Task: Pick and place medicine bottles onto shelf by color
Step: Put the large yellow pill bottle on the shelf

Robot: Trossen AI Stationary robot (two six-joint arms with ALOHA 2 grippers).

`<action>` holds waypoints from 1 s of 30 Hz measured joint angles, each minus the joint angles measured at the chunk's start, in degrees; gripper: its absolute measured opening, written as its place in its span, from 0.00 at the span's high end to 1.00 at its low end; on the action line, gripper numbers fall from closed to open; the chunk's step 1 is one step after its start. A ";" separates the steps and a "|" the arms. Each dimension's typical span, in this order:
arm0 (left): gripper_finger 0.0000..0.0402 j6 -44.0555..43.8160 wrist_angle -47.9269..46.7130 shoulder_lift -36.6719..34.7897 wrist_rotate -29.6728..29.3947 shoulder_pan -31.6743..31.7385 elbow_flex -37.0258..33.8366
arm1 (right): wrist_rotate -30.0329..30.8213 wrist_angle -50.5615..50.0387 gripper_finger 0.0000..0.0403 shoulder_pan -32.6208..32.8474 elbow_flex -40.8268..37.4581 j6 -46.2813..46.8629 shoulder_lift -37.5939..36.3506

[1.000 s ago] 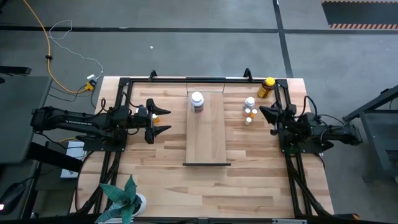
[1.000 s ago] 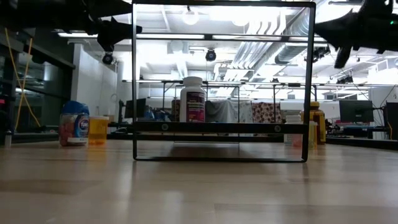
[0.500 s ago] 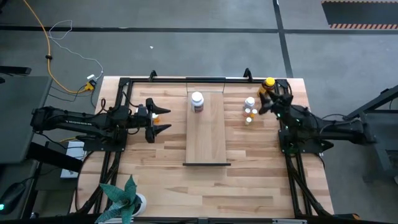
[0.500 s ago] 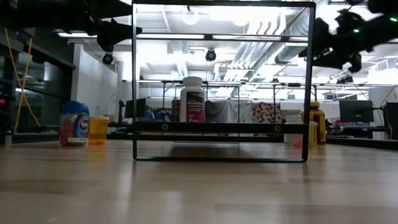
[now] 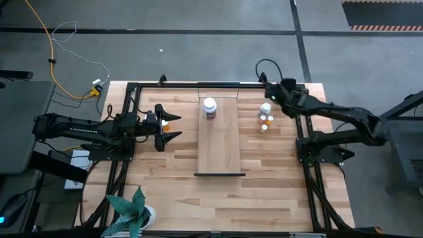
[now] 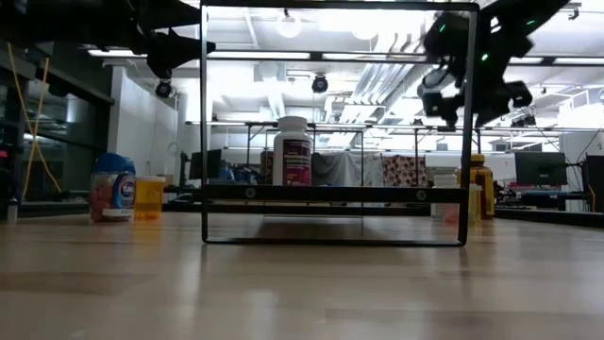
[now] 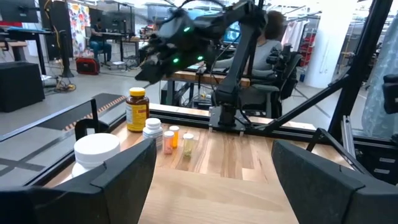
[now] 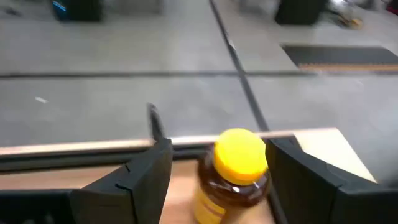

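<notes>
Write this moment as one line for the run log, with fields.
right end effector: open, above amber bottle | left end effector: open, idle left of shelf | shelf: one white bottle

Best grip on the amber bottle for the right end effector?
Grip the amber bottle from above, fingers on either side of the body just below the yellow cap. It stands upright and the right end effector, open, is still above it; smaller bottles crowd one side.
</notes>
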 joint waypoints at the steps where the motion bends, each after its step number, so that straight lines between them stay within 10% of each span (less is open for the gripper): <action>1: 0.23 0.00 -0.02 0.00 -0.22 0.00 0.00 | -0.35 -1.58 0.38 -1.10 0.74 1.50 1.62; 10: 0.23 -0.02 -0.99 0.00 -0.48 0.00 0.00 | -5.87 -1.58 0.40 -10.24 0.11 14.61 8.15; 30: 0.23 -0.17 -0.96 -0.02 -2.23 0.00 0.00 | -8.96 9.25 0.40 -15.33 -1.11 10.80 8.13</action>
